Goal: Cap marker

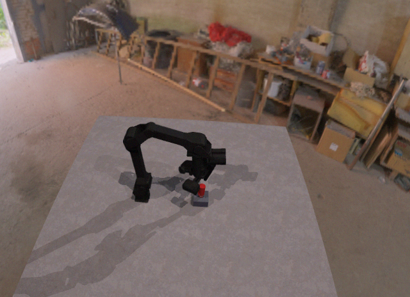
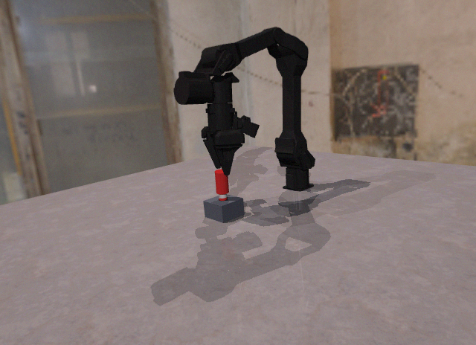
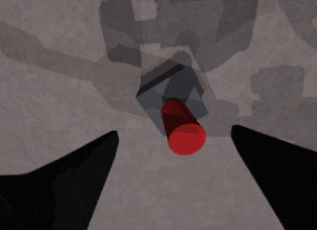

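Observation:
The red cap (image 1: 202,189) (image 2: 221,181) (image 3: 186,139) sits upright on the marker (image 2: 222,197), which stands in the blue-grey holder block (image 1: 200,203) (image 2: 223,210) (image 3: 151,106). A short white band and a thin red ring of the marker show between cap and block in the exterior view. Whether the cap is fully clicked on cannot be told. My gripper (image 2: 222,171) (image 3: 173,133) is open and empty, with its fingertips at about the height of the cap's top or just above it. In the wrist view the cap shows between the spread fingers, touching neither.
The arm's base (image 1: 141,191) (image 2: 297,180) stands on the grey table (image 1: 258,237) (image 2: 96,256), to the left of the block in the top view and behind it to the right in the exterior view. Arm shadows fall across the table around the block.

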Robot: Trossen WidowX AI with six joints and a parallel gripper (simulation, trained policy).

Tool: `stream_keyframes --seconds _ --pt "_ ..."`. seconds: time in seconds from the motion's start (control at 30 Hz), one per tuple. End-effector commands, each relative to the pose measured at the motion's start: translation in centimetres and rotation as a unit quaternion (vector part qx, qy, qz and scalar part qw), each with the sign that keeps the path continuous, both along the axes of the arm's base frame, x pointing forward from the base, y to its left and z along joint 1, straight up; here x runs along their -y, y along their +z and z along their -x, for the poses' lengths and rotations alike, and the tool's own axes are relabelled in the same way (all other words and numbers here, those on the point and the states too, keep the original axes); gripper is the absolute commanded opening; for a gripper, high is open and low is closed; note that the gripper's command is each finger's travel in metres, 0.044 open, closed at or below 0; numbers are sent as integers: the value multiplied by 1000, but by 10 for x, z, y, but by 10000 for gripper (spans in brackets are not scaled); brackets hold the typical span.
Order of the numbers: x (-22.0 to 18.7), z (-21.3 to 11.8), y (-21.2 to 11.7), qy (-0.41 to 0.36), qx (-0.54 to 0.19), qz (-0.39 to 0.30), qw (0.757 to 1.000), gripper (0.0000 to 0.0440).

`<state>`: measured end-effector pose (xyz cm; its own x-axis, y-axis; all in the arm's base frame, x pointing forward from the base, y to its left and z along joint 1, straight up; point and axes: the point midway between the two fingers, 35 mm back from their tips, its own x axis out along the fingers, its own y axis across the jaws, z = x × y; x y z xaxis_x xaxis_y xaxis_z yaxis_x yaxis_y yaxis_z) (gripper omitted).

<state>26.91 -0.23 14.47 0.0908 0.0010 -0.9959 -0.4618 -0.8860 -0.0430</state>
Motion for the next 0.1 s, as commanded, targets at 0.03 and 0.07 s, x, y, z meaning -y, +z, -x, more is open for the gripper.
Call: stream_keyframes --seconds 0.03,0.07 --pt "0 1 14 2 17 -3 1000 440" --pt "0 2 16 2 19 -3 1000 440"
